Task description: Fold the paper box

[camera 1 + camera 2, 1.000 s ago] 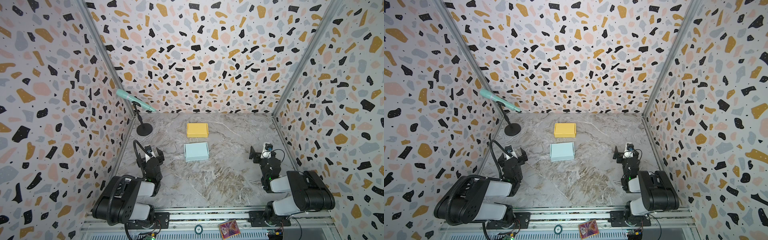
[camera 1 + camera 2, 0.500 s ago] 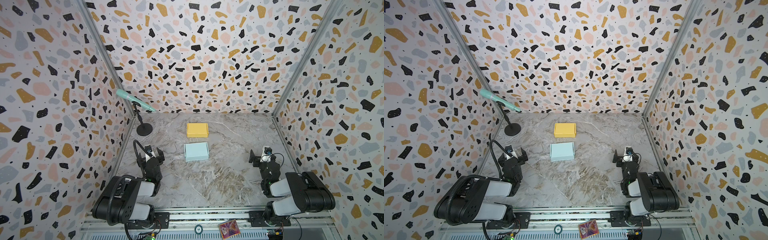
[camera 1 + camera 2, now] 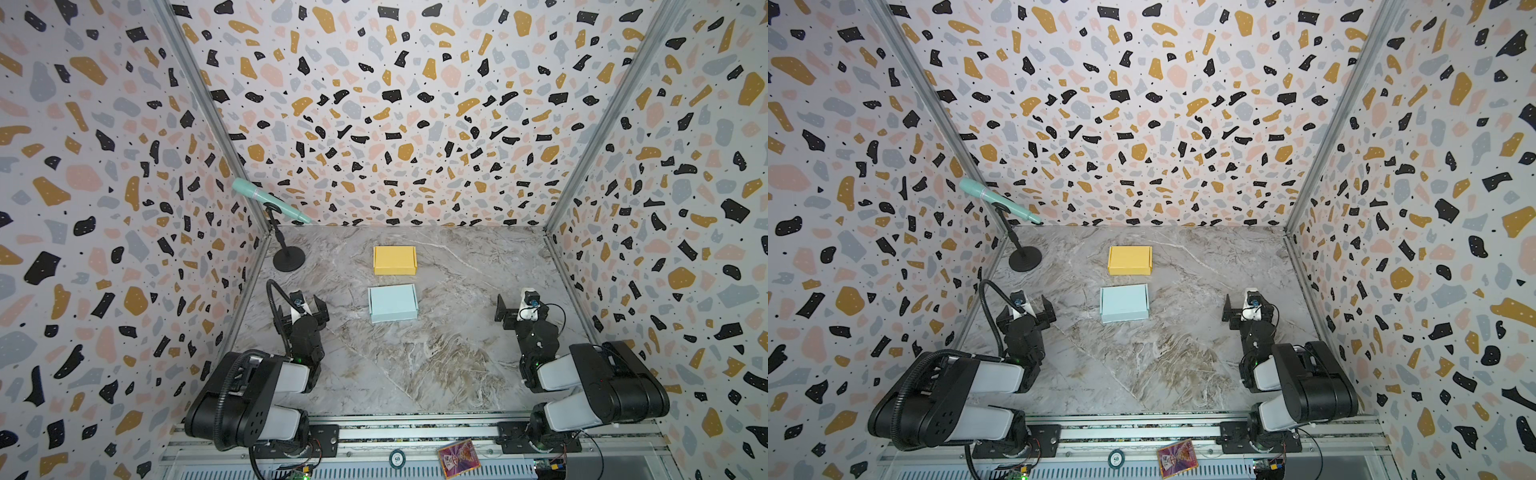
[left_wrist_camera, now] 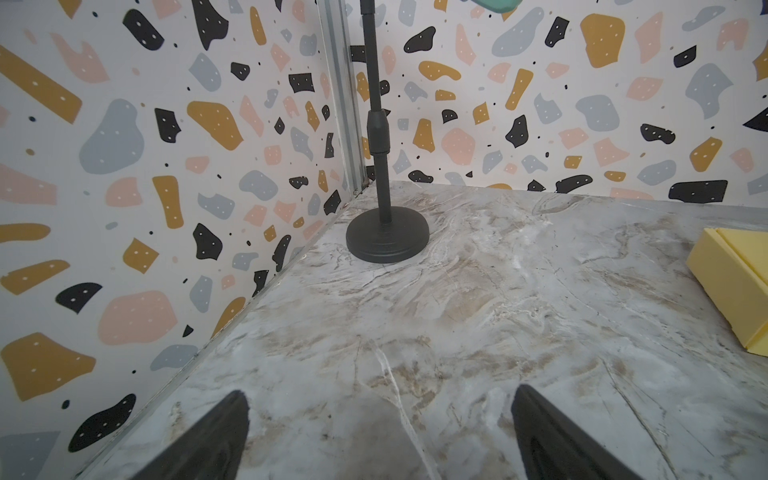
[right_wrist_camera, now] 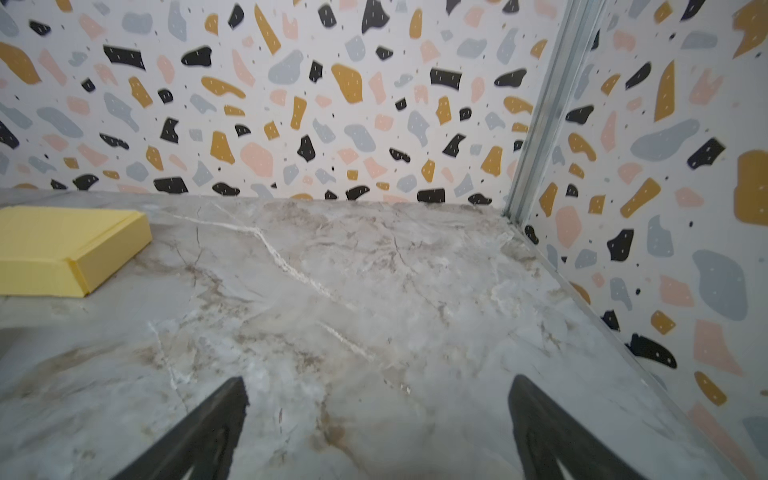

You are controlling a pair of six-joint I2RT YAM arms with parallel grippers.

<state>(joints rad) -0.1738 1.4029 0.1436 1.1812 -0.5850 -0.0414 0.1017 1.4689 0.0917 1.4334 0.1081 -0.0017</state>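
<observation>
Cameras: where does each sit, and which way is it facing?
Top views: high at the front, looking down at the table, blue box, left arm, right arm.
Left wrist: low, facing the microphone stand corner; open left gripper shows.
Right wrist: low, facing far right corner; open right gripper shows.
Shared: yellow box in all.

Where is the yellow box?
In both top views the yellow box lies mid-scene, just behind the blue box and right of the microphone stand.
</observation>
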